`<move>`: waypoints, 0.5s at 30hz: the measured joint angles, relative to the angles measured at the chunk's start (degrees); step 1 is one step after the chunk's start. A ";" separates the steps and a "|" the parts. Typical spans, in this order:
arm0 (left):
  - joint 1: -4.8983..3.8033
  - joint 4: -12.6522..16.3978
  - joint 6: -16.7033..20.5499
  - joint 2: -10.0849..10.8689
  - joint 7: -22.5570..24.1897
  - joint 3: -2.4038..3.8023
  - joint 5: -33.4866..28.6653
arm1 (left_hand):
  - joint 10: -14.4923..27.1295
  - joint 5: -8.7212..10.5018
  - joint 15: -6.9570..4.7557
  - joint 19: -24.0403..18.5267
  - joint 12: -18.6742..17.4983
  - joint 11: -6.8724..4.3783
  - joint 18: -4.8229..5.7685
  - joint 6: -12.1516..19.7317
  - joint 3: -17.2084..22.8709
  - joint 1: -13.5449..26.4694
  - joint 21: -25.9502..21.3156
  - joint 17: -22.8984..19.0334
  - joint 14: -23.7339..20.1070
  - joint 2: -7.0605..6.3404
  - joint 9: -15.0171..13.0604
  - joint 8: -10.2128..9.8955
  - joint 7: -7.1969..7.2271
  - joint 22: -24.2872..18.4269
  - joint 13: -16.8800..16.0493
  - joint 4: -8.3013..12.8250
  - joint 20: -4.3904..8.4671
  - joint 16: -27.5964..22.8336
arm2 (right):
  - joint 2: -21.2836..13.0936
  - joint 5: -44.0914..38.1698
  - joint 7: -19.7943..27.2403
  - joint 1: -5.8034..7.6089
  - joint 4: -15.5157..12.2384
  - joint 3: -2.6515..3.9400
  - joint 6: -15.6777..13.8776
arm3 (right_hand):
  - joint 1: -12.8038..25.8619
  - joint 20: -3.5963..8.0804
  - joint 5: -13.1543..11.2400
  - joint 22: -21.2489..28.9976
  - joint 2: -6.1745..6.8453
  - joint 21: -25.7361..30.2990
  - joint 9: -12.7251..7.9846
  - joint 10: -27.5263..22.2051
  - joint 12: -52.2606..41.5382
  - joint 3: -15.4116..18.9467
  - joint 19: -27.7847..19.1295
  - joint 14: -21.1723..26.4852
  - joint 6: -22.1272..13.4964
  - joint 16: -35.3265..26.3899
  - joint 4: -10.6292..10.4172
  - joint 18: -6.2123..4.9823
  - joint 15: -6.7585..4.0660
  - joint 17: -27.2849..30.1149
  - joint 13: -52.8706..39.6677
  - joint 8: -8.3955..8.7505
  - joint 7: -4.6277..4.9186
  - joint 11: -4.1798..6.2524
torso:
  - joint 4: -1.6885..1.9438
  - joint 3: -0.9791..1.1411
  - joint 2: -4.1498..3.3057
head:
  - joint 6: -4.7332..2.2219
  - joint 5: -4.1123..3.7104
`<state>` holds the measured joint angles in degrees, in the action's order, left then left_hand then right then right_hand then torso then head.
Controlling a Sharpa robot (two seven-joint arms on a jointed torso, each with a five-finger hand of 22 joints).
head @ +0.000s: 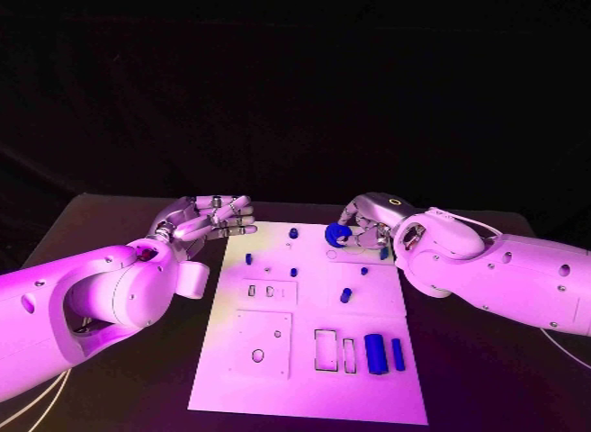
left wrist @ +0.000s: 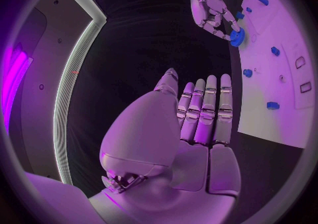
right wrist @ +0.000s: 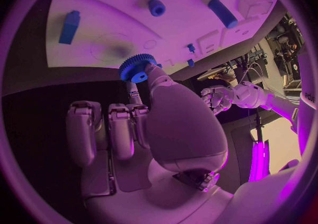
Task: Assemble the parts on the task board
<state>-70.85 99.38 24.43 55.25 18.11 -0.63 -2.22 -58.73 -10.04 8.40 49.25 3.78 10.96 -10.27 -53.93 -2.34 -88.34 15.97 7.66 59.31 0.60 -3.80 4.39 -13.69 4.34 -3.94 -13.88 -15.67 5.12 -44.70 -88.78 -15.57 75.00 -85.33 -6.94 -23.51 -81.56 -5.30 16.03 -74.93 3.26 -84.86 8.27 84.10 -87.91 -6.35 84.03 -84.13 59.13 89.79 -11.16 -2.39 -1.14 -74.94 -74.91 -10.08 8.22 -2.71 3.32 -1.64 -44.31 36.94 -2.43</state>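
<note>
The black table (head: 503,378) carries the white task board (head: 315,396) at its middle.

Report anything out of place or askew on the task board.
Nothing looks damaged or spilled. The one part off the task board is the blue gear, pinched by the right hand near the board's far edge. A short blue cylinder lies loose mid-board, slightly slanted. The left hand holds nothing.

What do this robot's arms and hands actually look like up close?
Both arms are smooth, rounded white shells with small dark screw holes. The left arm trails thin pale cables underneath; so does the right arm. The left hand and right hand have pale, segmented fingers with silver metal joints.
</note>
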 measured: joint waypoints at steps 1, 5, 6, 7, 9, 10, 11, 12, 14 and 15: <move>0.00 -0.03 0.00 0.00 -0.01 0.00 0.00 | 0.00 0.00 0.00 0.00 0.00 0.00 0.00 0.00 0.00 0.00 0.00 0.00 0.00 0.00 0.00 0.00 0.00 0.00 0.00 0.00 0.00 0.00 | 0.33 -0.43 -0.08 0.17 -0.40 0.06 -0.29 | 0.00 0.00 -0.09 0.00 0.00 0.00 0.00 -0.05 0.00 0.00 0.00 0.00 0.00 0.00 0.00 0.00 0.00 -0.01 0.00 -0.01 0.00 0.05 | -0.01 0.00 0.01 | -0.03 0.01; 0.00 -0.17 0.00 -0.05 -0.04 0.00 0.00 | 0.00 0.00 0.00 0.00 0.00 0.00 0.00 0.00 0.00 0.00 0.00 0.00 0.00 0.00 0.00 0.00 0.00 0.00 0.00 0.00 0.00 0.00 | 3.01 -2.54 -0.55 0.60 -1.05 0.14 -1.37 | 0.00 0.00 -0.10 0.00 0.00 0.00 0.00 -0.21 0.00 0.01 0.00 0.00 0.00 0.00 0.00 0.01 0.00 -0.01 0.00 -0.03 0.00 0.20 | -0.02 -0.02 0.02 | -0.26 0.02; 0.00 -0.20 -0.01 -0.07 -0.05 0.00 0.00 | 0.06 0.00 0.00 0.00 0.00 -0.06 0.00 0.00 0.05 0.00 -0.01 0.00 0.00 0.00 0.00 0.00 0.00 0.00 0.00 -0.04 0.00 0.00 | 3.75 -3.02 -0.68 0.62 -0.99 0.14 -1.56 | 0.00 0.00 -0.10 0.00 0.00 0.00 0.00 -0.21 0.00 0.01 0.00 0.00 0.00 0.00 0.00 0.01 0.00 -0.01 0.00 -0.04 -0.01 0.20 | -0.01 -0.02 0.02 | -0.34 -0.03; 0.00 -0.22 -0.01 -0.11 -0.05 0.00 0.00 | 0.21 0.00 0.00 0.00 0.00 -0.20 0.00 0.00 0.17 0.00 -0.22 0.00 0.00 0.00 0.00 0.00 0.00 0.00 0.00 -0.17 0.00 0.00 | 4.47 -3.47 -0.81 0.63 -0.86 0.13 -1.73 | 0.00 0.00 -0.19 0.01 0.00 0.00 0.00 -0.21 0.00 0.01 0.00 0.00 -0.01 0.00 0.00 0.01 0.00 -0.01 0.00 -0.04 -0.01 0.20 | 0.02 -0.03 0.02 | -0.41 -0.05; 0.00 -0.25 -0.01 -0.18 -0.06 0.00 0.00 | 0.21 0.00 0.00 0.00 0.00 -0.20 0.00 0.00 0.17 0.00 -0.22 0.01 0.00 0.00 0.00 0.00 0.00 0.00 0.00 -0.17 0.00 0.00 | 6.23 -4.40 -1.10 0.65 -0.15 0.01 -2.05 | 0.00 0.00 -0.21 0.01 0.00 0.00 0.00 -0.21 0.00 0.01 0.00 0.00 -0.01 0.00 0.00 0.01 0.00 -0.01 0.00 -0.05 -0.01 0.20 | 0.06 -0.03 0.01 | -0.49 -0.14; 0.00 -0.26 -0.02 -0.20 -0.07 0.00 0.00 | 0.21 0.00 0.00 0.00 0.00 -0.20 0.00 0.00 0.17 0.00 -0.22 0.04 0.00 0.00 0.00 0.00 0.00 0.00 0.00 -0.17 0.00 0.00 | 6.94 -4.76 -1.22 0.64 0.25 -0.04 -2.16 | 0.00 0.00 -0.22 0.01 0.01 0.00 0.00 -0.21 0.00 0.01 0.00 0.13 -0.01 0.00 0.00 0.01 -0.13 -0.01 0.00 -0.06 -0.01 0.20 | 0.08 -0.05 0.01 | -0.51 -0.17; 0.00 -0.27 -0.02 -0.22 -0.07 0.00 0.00 | 0.21 0.00 0.00 0.00 0.00 -0.20 0.00 0.00 0.17 0.00 -0.22 0.05 0.00 0.00 0.00 0.00 0.00 0.00 0.00 -0.17 0.00 0.00 | 7.77 -5.18 -1.36 0.60 0.80 -0.06 -2.29 | 0.00 0.00 -0.29 0.01 0.01 0.00 0.00 -0.21 0.01 0.01 0.00 0.21 -0.01 0.00 0.00 0.00 -0.20 0.00 0.00 -0.07 -0.01 0.20 | 0.10 -0.07 0.00 | -0.52 -0.18; 0.00 -0.27 -0.02 -0.23 -0.08 0.00 0.00 | 0.21 0.00 0.00 0.00 0.00 -0.20 0.00 0.00 0.17 0.00 -0.22 0.05 0.00 0.00 0.00 -0.08 0.00 0.00 0.00 -0.17 0.00 0.00 | 8.29 -5.46 -1.46 0.55 1.16 -0.08 -2.36 | 0.01 0.00 -0.31 0.01 0.01 0.00 0.00 -0.21 0.01 0.01 0.00 0.21 -0.01 0.00 0.00 0.01 -0.20 -0.01 0.00 -0.07 -0.01 0.20 | 0.14 -0.08 -0.01 | -0.54 -0.19; 0.00 -0.28 -0.02 -0.24 -0.09 0.00 0.00 | 0.21 0.00 0.00 0.00 0.00 -0.20 0.00 0.00 0.17 0.00 -0.22 0.04 0.00 0.00 0.00 -0.22 0.00 0.00 0.00 -0.17 0.00 0.00 | 9.10 -5.93 -1.61 0.39 1.82 -0.13 -2.47 | 0.01 0.00 -0.32 0.01 0.01 0.00 0.00 -0.21 0.01 -0.10 0.00 0.21 -0.01 0.00 -0.11 0.00 -0.20 0.00 0.01 -0.08 -0.01 0.20 | 0.14 -0.10 -0.04 | -0.55 -0.13; 0.00 -0.28 -0.03 -0.25 -0.10 0.00 0.00 | 0.21 0.00 0.00 0.00 0.00 -0.20 0.00 0.00 0.17 0.00 -0.22 0.04 0.00 0.00 0.00 -0.22 0.00 0.00 0.00 -0.17 0.00 0.00 | 9.62 -6.20 -1.71 0.22 2.36 -0.15 -2.50 | 0.02 -0.01 -0.41 0.01 0.02 0.00 0.00 -0.21 0.01 -0.22 0.00 0.21 -0.01 0.00 -0.23 0.01 -0.20 0.00 0.00 -0.07 -0.02 0.20 | 0.14 -0.10 -0.05 | -0.55 -0.05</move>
<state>-70.85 99.10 24.41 55.01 18.01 -0.63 -2.23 -58.52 -10.04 8.40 49.25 3.78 10.76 -10.27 -53.93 -2.17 -88.34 15.75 7.70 59.31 0.60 -3.80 4.16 -13.68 4.34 -3.94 -14.05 -15.67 5.12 -35.09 -94.98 -17.27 75.22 -82.97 -7.09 -26.02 -81.54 -5.31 15.62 -74.92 3.28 -84.86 8.27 83.89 -87.90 -6.57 84.03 -83.93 59.12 89.79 -11.39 -2.38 -1.35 -74.94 -74.90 -10.16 8.20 -2.51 3.46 -1.74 -44.37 36.39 -2.48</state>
